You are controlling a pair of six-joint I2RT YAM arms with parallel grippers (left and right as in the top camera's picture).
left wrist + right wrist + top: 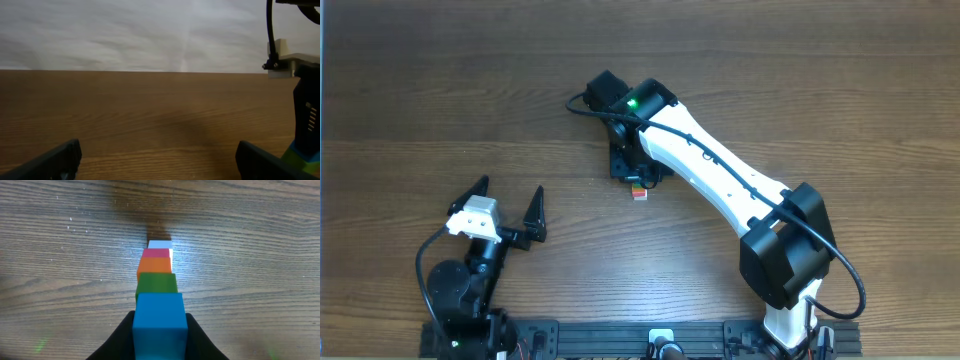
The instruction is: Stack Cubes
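Looking straight down, the right wrist view lays out the whole stack (157,272): blue cube (160,317) topmost, then green, orange, pink and a pale one on the table (60,240). In the top view the arm covers all but a red-orange edge of it. The right gripper (160,330) is clamped on the blue cube. The stack's long axis stands upright. The left gripper (510,188), jaws wide apart, sits well apart from the stack.
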